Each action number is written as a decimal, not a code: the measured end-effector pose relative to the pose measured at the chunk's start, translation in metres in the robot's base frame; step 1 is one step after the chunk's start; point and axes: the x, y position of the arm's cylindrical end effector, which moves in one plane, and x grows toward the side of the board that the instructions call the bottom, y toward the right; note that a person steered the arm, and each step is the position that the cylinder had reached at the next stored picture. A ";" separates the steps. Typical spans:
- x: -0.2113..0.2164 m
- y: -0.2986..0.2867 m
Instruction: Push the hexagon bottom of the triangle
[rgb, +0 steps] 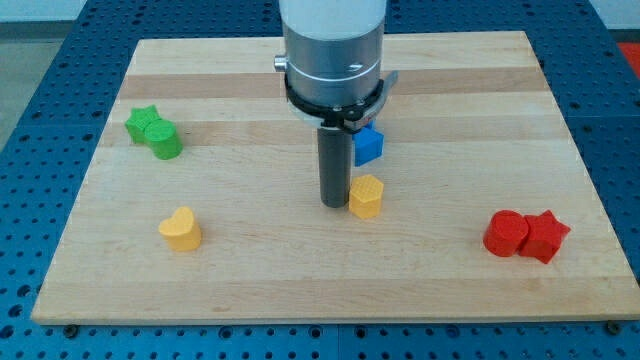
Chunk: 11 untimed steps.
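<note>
A yellow hexagon block lies near the middle of the wooden board. My tip rests on the board right at the hexagon's left side, touching or nearly touching it. A blue block, whose shape I cannot make out since the arm partly hides it, sits just above the hexagon toward the view's top.
A green star and a green cylinder touch at the view's left. A yellow heart lies at the lower left. A red cylinder and a red star touch at the lower right.
</note>
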 end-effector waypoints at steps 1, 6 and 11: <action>0.000 0.000; 0.065 0.053; -0.002 0.060</action>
